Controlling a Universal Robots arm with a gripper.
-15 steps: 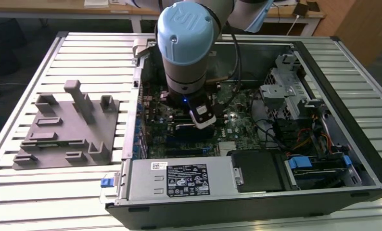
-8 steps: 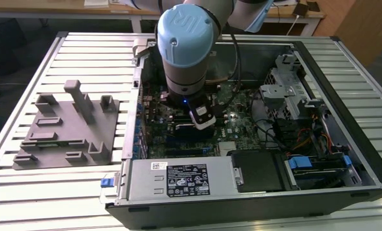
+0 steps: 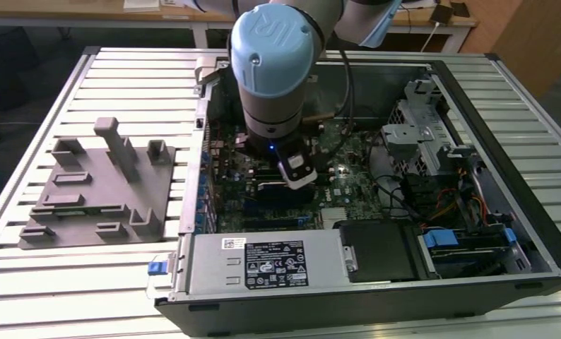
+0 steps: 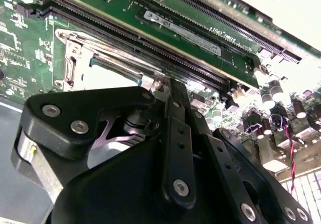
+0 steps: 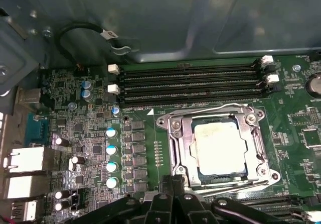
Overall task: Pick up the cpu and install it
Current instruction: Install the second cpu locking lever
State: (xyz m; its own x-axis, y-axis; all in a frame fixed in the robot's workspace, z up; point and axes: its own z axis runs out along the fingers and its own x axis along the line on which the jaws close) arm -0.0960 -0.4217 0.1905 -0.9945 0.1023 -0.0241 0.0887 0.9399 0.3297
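The cpu (image 5: 220,147) is sitting in the socket (image 5: 176,148). The gripper (image 5: 173,204) is cut off at 6 o'clock; grip state: closed, empty.

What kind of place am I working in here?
Probably a lab or workshop test bench. An open PC case lies on a slatted metal table, with a grey fixture beside it and wooden desks behind. The cpu sits in the socket.

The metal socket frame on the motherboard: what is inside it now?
In the first wrist view the cpu lies flat inside the socket frame, its pale metal top showing. The contacts beneath it are covered. The gripper sits at the frame's near edge.
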